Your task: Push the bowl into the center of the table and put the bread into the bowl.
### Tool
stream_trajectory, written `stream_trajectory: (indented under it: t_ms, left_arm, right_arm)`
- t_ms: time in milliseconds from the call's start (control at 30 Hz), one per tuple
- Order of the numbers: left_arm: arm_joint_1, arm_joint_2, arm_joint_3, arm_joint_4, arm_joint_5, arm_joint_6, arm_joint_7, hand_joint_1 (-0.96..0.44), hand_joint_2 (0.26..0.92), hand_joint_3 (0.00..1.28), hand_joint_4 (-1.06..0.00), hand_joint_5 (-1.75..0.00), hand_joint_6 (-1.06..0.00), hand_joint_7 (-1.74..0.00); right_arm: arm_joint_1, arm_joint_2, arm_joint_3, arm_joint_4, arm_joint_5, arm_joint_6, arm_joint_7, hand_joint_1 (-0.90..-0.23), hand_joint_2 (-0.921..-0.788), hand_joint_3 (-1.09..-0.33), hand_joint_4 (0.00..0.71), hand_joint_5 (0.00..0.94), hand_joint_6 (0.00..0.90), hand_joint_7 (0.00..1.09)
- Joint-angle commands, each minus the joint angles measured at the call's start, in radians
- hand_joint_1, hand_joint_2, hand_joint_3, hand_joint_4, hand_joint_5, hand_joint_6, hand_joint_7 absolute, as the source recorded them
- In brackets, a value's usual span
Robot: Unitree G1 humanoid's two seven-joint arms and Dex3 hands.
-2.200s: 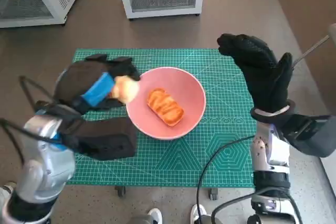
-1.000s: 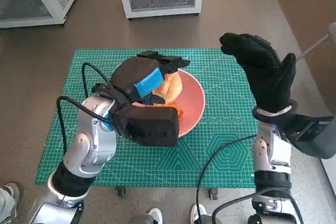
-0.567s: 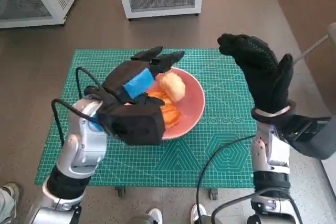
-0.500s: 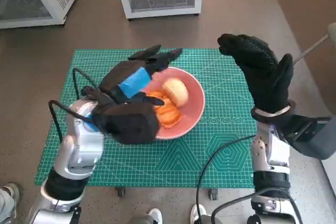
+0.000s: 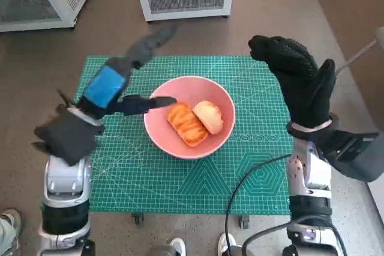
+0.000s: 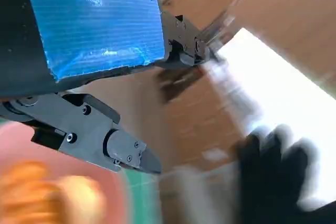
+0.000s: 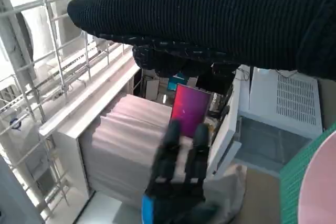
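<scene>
The left hand [image 5: 111,88] hangs released over the green mat [image 5: 252,172], at about nine o'clock of the pink bowl [image 5: 157,139], its fingers spread and holding nothing; one dark finger reaches toward the bowl's rim. The right hand [image 5: 297,85] is raised at three o'clock, fingers apart, empty and well apart from the bowl.

The bowl sits near the middle of the bench and holds two pieces: a striped glazed bread [image 5: 187,124] and a paler round bun [image 5: 209,116], touching each other. By the look of it, both steps are done.

The likely risk is the left hand's finger near the rim: a careless sweep could clip the bowl, nudging it off center or tipping the bread out.
</scene>
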Motion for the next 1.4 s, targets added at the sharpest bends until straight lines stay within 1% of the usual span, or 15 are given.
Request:
stream_trajectory:
  t_ms: [33,200,400,567,867,1133,1400]
  left_arm:
    - [0.027,-0.052,0.041,0.028,-0.090,-0.058,0.046,-0.58,0.921,0.23,-0.21,-0.05,-0.32,-0.06]
    - [0.042,-0.090,0.062,0.037,-0.162,-0.109,0.073,-0.61,0.921,0.28,-0.28,-0.06,-0.33,-0.07]
    - [0.035,-0.090,0.054,0.053,-0.184,-0.160,0.075,-0.63,0.921,0.29,-0.31,-0.06,-0.33,-0.07]
    - [0.024,-0.065,0.046,0.072,-0.184,-0.203,0.056,-0.65,0.921,0.29,-0.31,-0.05,-0.33,-0.07]
    - [-0.018,-0.034,0.045,0.130,-0.195,-0.283,0.022,-0.68,0.921,0.36,-0.29,-0.02,-0.32,-0.06]
    - [-0.034,-0.027,0.026,0.133,-0.182,-0.303,0.028,-0.69,0.921,0.38,-0.28,-0.01,-0.31,-0.05]
    - [-0.044,-0.027,0.007,0.122,-0.176,-0.293,0.046,-0.71,0.921,0.39,-0.28,-0.01,-0.31,-0.04]
  right_arm:
    - [-0.007,-0.003,0.008,-0.026,-0.015,0.028,-0.024,-0.626,-0.921,-0.670,0.191,0.000,0.081,0.36]
    - [-0.021,0.001,0.015,-0.047,-0.024,0.036,-0.045,-0.624,-0.921,-0.674,0.193,0.001,0.077,0.36]
    - [-0.045,0.004,0.020,-0.055,-0.031,0.041,-0.060,-0.622,-0.921,-0.672,0.204,0.006,0.077,0.37]
    - [-0.067,0.006,0.025,-0.046,-0.037,0.036,-0.065,-0.624,-0.921,-0.659,0.209,0.008,0.080,0.38]
    - [-0.096,0.004,0.037,-0.022,-0.059,0.034,-0.073,-0.650,-0.921,-0.624,0.209,0.005,0.093,0.37]
    - [-0.107,-0.006,0.038,-0.010,-0.076,0.024,-0.075,-0.653,-0.921,-0.611,0.215,0.006,0.106,0.36]
    - [-0.109,-0.007,0.038,-0.022,-0.083,0.027,-0.079,-0.660,-0.921,-0.609,0.220,0.007,0.115,0.35]
